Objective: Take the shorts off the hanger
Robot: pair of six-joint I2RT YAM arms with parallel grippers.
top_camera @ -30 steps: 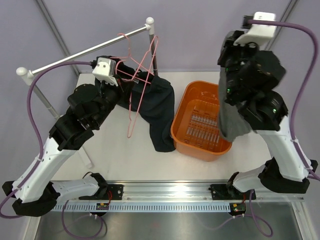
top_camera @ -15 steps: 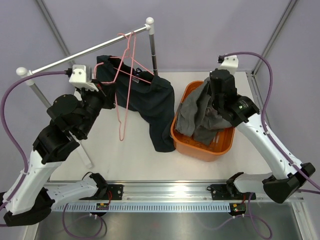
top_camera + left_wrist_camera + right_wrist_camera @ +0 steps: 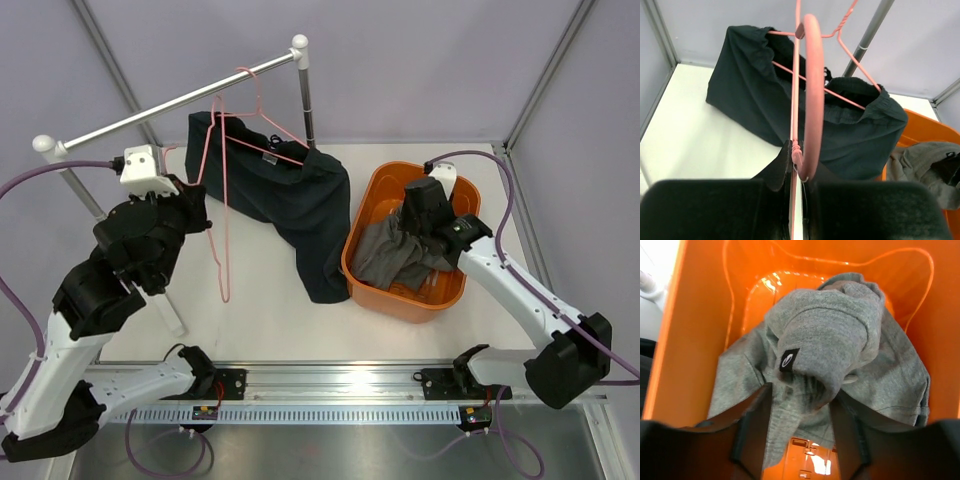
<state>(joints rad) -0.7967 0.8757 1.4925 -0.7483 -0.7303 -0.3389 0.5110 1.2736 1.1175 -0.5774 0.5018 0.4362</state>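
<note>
Top external view: grey pair in the basket, dark pair yet to come off.

The dark shorts hang upper centre on a pink hanger hooked over the rail. The grey shorts lie bunched in the orange basket at centre right. Your left gripper is clamped on a bare pink hanger at left. Your right gripper is down in the basket with a grey fold between its fingers, and it is opening to let go. I judge that next you should free both grippers, steady the loaded hanger and pull the dark waistband off it.
</note>
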